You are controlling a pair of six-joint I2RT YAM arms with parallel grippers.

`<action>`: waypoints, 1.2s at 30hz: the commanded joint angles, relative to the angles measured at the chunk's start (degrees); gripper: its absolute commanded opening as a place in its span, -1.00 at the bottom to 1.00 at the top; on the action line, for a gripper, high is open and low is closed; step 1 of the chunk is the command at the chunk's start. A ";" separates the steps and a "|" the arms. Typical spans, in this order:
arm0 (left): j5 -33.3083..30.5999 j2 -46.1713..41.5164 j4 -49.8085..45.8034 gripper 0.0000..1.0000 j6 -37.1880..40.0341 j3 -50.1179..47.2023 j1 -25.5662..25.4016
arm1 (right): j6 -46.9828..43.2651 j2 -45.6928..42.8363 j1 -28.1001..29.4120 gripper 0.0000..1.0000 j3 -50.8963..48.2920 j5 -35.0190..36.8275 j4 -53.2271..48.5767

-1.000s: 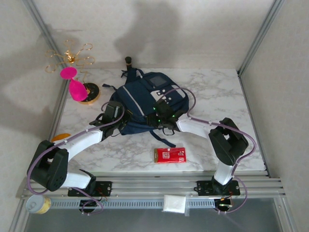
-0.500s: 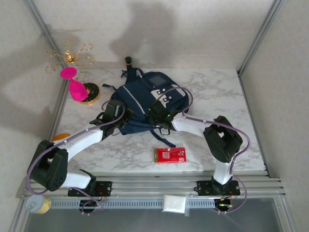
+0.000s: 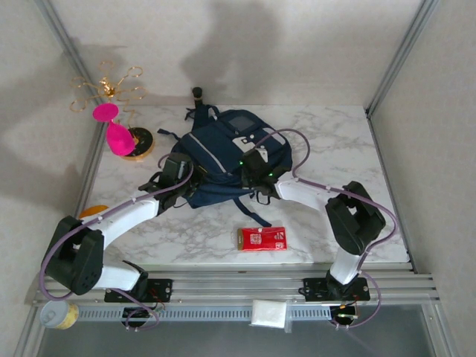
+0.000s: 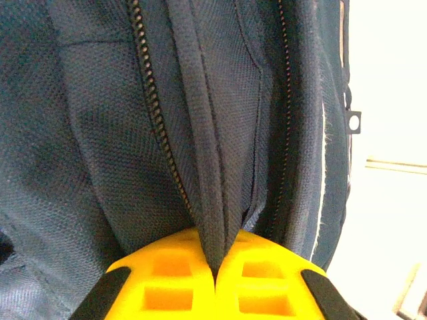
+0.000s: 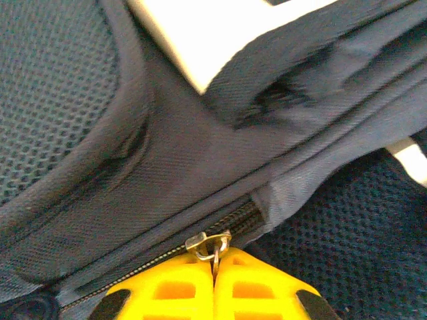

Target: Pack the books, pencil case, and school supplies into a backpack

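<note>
The navy backpack [image 3: 223, 145] lies on the marble table, its grey panel facing up and dark straps trailing toward me. At its left lower edge, my left gripper [image 3: 186, 177] [image 4: 215, 270] is shut on a fold of navy fabric [image 4: 207, 167] beside a zip line. On the bag's right side, my right gripper [image 3: 251, 165] [image 5: 215, 259] is shut on the small metal zip pull [image 5: 208, 242] at the end of a dark zip. The books and pencil case are out of view.
A flat red rectangle with a white label [image 3: 262, 239] lies near the table's front edge. A gold wire stand with pink pieces [image 3: 113, 119] stands at the back left on a wooden base. An orange object [image 3: 93, 211] sits at the left edge.
My right gripper has closed onto the zip pull, and its arm has shifted a little to the right. The left arm keeps its hold on the fabric.
</note>
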 commanded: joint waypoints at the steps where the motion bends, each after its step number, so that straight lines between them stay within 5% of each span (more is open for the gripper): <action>1: -5.59 -2.30 -0.46 -1.00 0.80 2.27 1.39 | -2.06 -3.25 -5.19 -1.00 -2.63 2.56 -1.21; 8: -5.78 -2.96 -0.94 -1.00 1.75 1.48 2.99 | -3.06 -6.23 -10.33 -1.00 -6.39 -5.18 1.82; 12: -2.98 -1.61 0.87 -1.00 1.68 1.57 3.19 | -4.70 -6.61 -9.46 -0.81 -5.89 -12.16 3.19; 16: -2.24 -1.27 1.46 -1.00 2.15 1.79 3.19 | -5.35 -8.86 -8.04 -0.54 -5.73 -10.99 1.63; 21: -2.07 -1.18 1.44 -1.00 2.25 2.01 3.24 | -7.12 -10.97 -8.18 -0.49 -6.26 -6.98 -0.46; 26: -1.55 -0.81 1.89 -1.00 2.11 2.10 3.15 | -12.48 -10.32 -7.87 -0.46 -8.19 -16.01 3.37; 33: -0.93 0.41 0.66 -1.00 4.54 2.91 3.20 | -13.54 -11.51 -7.78 -0.33 -8.35 -19.15 4.20; 34: -0.94 0.58 -0.09 -0.98 5.64 3.26 3.24 | -12.47 -12.50 -7.83 -0.25 -8.34 -18.74 4.30; 36: -0.06 0.15 -1.16 -0.39 7.33 3.20 3.19 | -7.35 -13.35 -8.28 -0.19 -8.02 -16.38 3.39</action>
